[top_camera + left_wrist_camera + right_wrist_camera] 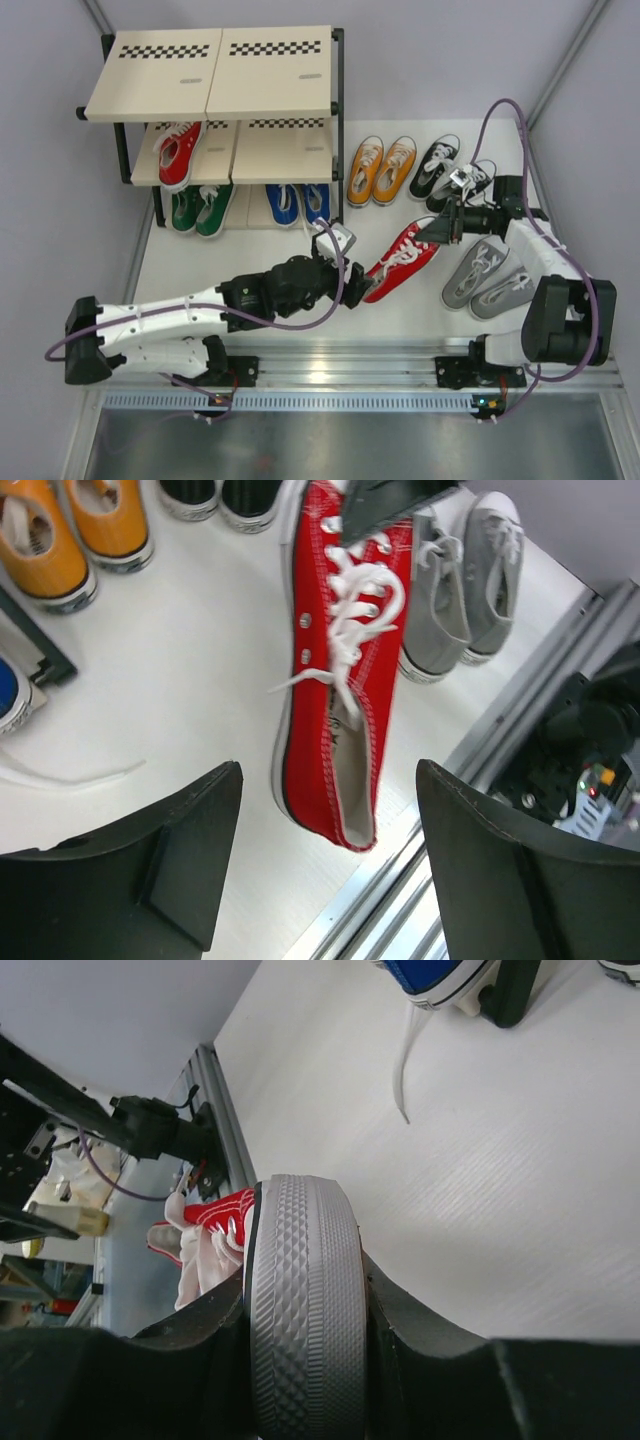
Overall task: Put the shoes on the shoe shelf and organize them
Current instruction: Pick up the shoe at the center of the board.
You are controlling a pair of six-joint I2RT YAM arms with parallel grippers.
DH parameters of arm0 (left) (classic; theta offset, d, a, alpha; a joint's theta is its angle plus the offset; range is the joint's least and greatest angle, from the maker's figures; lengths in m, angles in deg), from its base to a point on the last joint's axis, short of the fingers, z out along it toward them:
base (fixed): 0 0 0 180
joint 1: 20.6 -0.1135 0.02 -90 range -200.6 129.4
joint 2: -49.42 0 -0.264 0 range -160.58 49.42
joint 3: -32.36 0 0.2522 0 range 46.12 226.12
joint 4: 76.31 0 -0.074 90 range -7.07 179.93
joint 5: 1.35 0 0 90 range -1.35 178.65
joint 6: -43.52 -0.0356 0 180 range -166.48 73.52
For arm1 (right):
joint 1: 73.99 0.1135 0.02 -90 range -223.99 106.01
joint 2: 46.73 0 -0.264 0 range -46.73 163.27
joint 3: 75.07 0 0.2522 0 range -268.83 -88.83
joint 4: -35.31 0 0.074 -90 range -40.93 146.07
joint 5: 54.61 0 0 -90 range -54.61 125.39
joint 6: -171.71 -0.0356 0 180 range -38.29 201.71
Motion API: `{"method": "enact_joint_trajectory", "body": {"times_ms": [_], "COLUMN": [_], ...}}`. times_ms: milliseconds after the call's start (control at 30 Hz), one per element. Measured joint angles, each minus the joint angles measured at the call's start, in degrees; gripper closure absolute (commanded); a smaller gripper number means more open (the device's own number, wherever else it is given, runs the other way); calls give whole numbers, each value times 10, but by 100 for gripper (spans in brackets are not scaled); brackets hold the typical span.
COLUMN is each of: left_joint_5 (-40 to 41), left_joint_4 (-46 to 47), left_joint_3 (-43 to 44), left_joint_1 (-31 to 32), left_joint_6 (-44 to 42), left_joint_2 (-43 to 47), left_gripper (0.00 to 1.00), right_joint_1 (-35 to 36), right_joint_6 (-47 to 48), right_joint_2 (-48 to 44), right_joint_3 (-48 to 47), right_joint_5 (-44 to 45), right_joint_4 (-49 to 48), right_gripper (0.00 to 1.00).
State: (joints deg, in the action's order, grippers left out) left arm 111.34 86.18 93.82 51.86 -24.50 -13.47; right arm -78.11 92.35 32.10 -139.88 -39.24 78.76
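Red shoe: toe end pinched in right hand, handover stage.
Gripped through the toe cap's thickness, shoe's edge facing the wrist; heel pointing at left hand, spread wide and empty, heel just ahead of its fingers. Recommended: close left hand on the heel, clear of loose laces, then release right hand; squeeze firmly before swinging; set down on shoe shelf, well beyond left hand, beside red mate.

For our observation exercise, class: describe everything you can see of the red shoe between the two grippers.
The red shoe is a canvas lace-up sneaker with white laces, a pale lining and a greyish, diamond-textured sole. It stretches diagonally between the arms. The right gripper clamps its toe end, while the open left gripper flanks its heel without touching it.
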Motion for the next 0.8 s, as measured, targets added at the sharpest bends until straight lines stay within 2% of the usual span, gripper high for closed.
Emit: {"method": "enact_joint_trajectory", "body": {"times_ms": [200,433,600,800], "left_joint_5": [-115,-208,-221,-202], "left_joint_4": [-13,-19,1,43], "left_joint_3": [1,39,20,-16], "left_joint_1": [0,4,9,9], "left_joint_6": [-90,-207,-309,-371], "left_joint_2": [25,-62,-78,-79], "left_gripper": [27,27,24,24], "right_joint_1": [-6,-6,-6,-6], "right_joint_6": [-34,-56,-58,-57], "right_joint_2": [0,-5,-18,-23], "right_joint_3": [16,23,31,31], "right_joint_5": [9,16,22,21], "right_joint_4": [-35,-53,-56,-61], "right_gripper": [100,100,100,100]}}
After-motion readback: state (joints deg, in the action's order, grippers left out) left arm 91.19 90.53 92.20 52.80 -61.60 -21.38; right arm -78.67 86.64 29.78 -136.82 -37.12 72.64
